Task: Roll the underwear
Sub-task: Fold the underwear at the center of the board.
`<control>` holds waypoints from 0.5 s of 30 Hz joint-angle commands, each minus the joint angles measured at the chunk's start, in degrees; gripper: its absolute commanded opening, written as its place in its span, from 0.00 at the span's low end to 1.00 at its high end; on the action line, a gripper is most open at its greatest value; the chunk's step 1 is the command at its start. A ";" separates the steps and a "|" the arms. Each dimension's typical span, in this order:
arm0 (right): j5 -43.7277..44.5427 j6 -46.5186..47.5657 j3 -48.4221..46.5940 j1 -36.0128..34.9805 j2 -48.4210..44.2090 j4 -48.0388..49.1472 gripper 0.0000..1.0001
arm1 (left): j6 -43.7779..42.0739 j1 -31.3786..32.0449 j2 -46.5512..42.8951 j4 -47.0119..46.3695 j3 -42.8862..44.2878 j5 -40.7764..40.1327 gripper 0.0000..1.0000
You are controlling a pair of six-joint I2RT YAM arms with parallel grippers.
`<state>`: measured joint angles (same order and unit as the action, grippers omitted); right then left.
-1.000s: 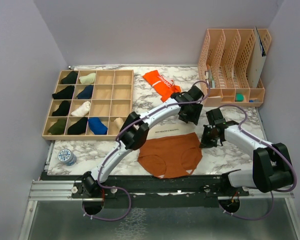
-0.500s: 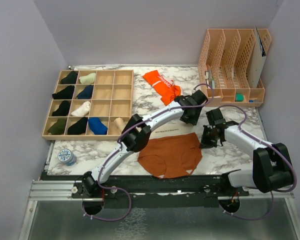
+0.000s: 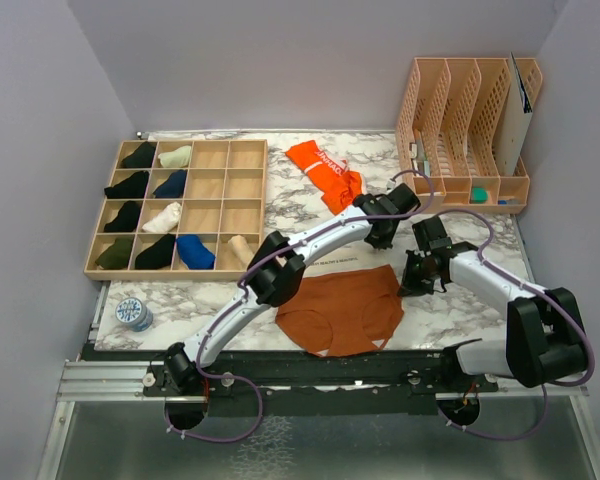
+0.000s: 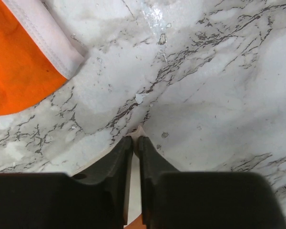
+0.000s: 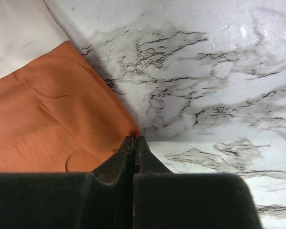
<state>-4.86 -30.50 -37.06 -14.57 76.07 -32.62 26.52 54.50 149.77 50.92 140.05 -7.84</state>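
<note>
R gripper (image 5: 134,138) pressed together at brown brief (image 5: 47,124) corner (2 o'clock); could slide off thin cloth, only wrinkling it. L gripper (image 4: 135,139) closed too, seemingly empty.

Rust-brown briefs (image 3: 342,312) lie spread flat; orange briefs (image 3: 323,168) lie bunched farther back.

The top view looks down from behind the arms (image 3: 310,235) over the whole surface (image 3: 280,200). Both wrist views face that surface closely, past their own fingers (image 4: 118,164).
</note>
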 commanded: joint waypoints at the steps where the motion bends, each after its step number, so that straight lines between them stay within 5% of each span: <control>1: -1.20 0.38 0.55 -0.12 -1.61 0.52 0.00 | 0.59 0.61 5.63 3.31 1.20 0.30 0.13; 5: 0.35 0.02 -0.88 -0.11 -2.26 -1.13 0.00 | 1.68 0.52 3.80 1.38 3.06 2.72 0.00; 15: 13.54 -5.31 -7.90 0.05 -6.08 -8.46 0.00 | 4.62 -2.29 -4.68 -8.36 0.47 9.37 0.00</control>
<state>0.80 -33.30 -40.77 -14.57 71.77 -36.58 29.36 53.76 150.56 47.48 141.75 -3.09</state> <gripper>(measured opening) 0.011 0.025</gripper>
